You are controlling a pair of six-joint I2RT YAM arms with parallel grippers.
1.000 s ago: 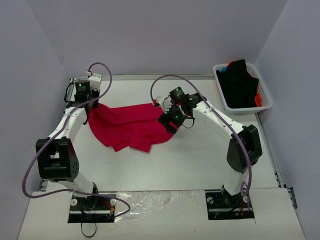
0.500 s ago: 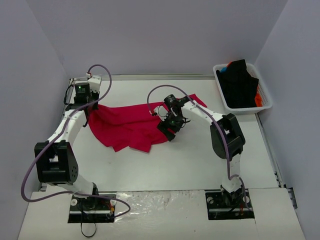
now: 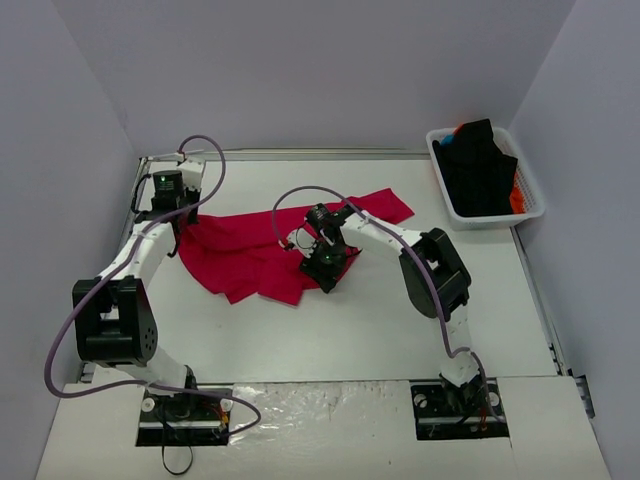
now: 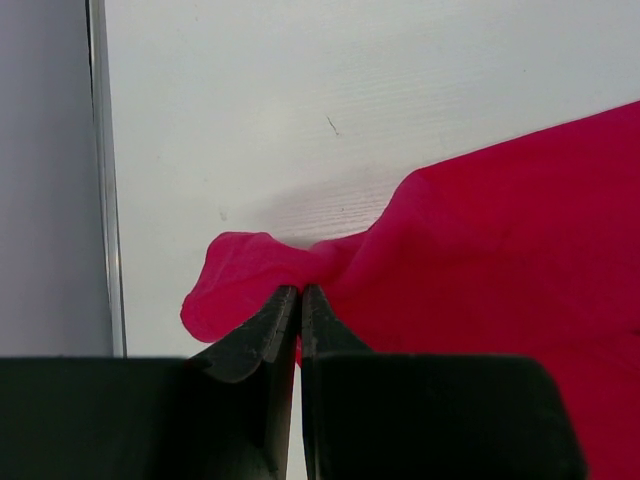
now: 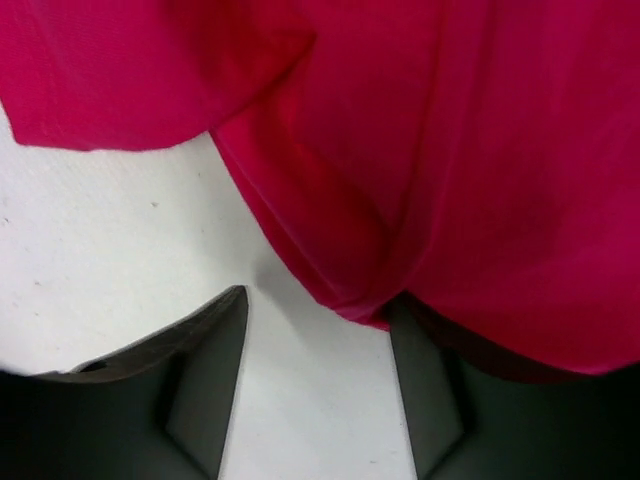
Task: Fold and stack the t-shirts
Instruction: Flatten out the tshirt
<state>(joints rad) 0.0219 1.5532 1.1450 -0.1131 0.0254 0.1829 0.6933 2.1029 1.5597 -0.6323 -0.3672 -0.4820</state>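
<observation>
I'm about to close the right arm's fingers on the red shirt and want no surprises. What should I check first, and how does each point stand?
1. Left gripper pinching a corner of the red shirt: ok, fingers shut on a fold.
2. Right gripper open: ok.
3. Shirt edge within the right gripper's gap: ok, the edge reaches between the fingers.
4. Shirt lying flat: not ok, it is wrinkled and bunched.
5. Bare table on the near side for spreading: ok.
6. Basket apart from both arms: ok.
</observation>
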